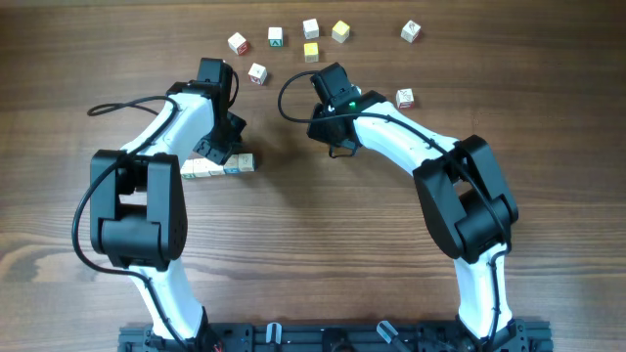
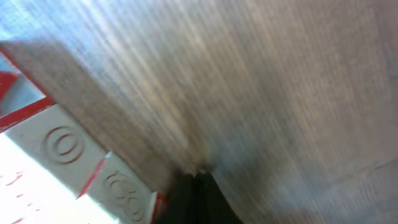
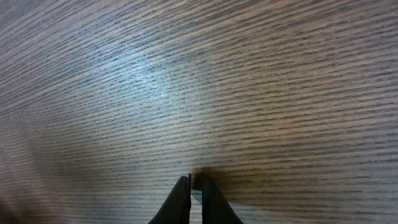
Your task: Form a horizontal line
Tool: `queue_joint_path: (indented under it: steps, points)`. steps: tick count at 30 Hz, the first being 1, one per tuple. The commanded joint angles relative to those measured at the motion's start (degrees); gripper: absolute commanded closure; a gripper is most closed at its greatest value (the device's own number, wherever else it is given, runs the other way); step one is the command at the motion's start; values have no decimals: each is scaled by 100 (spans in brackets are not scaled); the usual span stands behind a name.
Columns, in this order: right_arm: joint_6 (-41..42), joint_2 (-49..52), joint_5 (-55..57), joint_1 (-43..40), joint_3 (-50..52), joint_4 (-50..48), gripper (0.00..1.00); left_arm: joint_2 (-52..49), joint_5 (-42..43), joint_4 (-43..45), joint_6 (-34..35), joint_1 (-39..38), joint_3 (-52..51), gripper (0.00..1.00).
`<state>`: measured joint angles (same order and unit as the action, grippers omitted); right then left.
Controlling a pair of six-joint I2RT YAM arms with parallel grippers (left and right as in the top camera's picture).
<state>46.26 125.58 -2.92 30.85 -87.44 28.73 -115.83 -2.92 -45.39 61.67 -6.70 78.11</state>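
The horizontal line (image 1: pixel 219 167) is a short row of white cubes with coloured marks, lying left of the table's centre and partly hidden under my left arm. My left gripper (image 1: pixel 227 147) is shut and empty, with its tips low over the table just behind the row's right end. In the left wrist view the shut fingers (image 2: pixel 198 180) sit beside the row's cubes (image 2: pixel 93 165), which show embossed circles and red edges. My right gripper (image 1: pixel 340 147) is shut and empty over bare wood right of the row. Its fingertips (image 3: pixel 196 182) nearly touch the table.
Several loose cubes lie along the far edge: white ones (image 1: pixel 238 42), (image 1: pixel 276 37), (image 1: pixel 310 28), (image 1: pixel 257 72), (image 1: pixel 411 31) and yellow ones (image 1: pixel 339 31), (image 1: pixel 311 52). Another white cube (image 1: pixel 404 98) sits beside my right arm.
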Motion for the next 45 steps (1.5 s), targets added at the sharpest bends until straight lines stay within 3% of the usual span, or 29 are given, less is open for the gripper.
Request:
queue_joint_path:
  steps: [1, 8, 45]
  points:
    - [26, 258, 295, -55, 267, 157, 90, -37, 48, 380, 74, 11, -24, 96]
    - [28, 258, 295, -55, 267, 157, 90, -37, 470, 857, 72, 4, -24, 96]
    - [26, 258, 295, -55, 267, 157, 90, -37, 785, 201, 70, -39, -24, 96]
